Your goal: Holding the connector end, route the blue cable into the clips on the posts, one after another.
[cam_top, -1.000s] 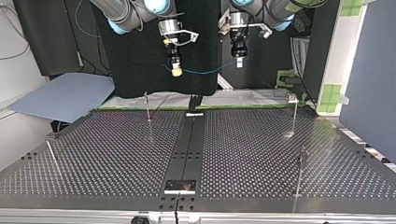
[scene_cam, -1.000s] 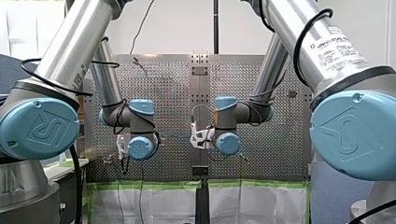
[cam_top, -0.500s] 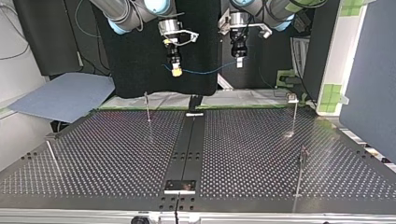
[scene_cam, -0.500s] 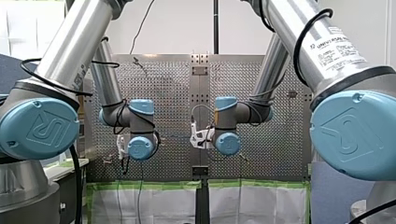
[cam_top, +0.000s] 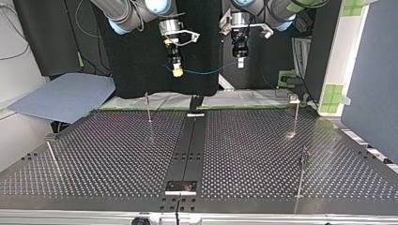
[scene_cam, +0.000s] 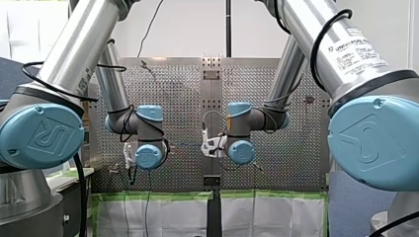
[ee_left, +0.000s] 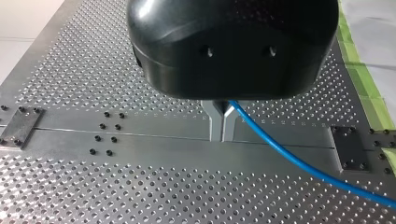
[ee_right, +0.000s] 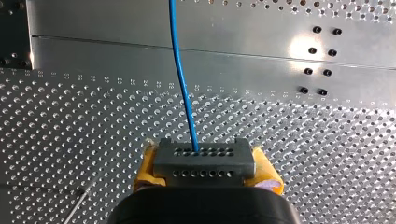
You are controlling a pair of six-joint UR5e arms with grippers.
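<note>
The blue cable [cam_top: 206, 72] hangs in a shallow curve between my two grippers, high above the far end of the perforated table [cam_top: 117, 154]. My right gripper [cam_top: 177, 70], with yellow pads [ee_right: 148, 164], is shut on the grey connector [ee_right: 203, 161]; the cable [ee_right: 182, 79] leaves the connector's face. My left gripper [ee_left: 222, 135] is shut on the cable [ee_left: 289, 158], which runs out from between its metal fingers and off to one side. In the top view my left gripper [cam_top: 240, 63] hangs at about the same height as my right gripper. In the front view both grippers are hidden behind the wrists.
Thin posts with clips stand on the table: one at the top view's far left of centre [cam_top: 148, 107], one far right [cam_top: 295, 115], one near right [cam_top: 302, 171], and a leaning one near left [cam_top: 51, 157]. A smooth metal strip [cam_top: 187, 150] runs down the middle.
</note>
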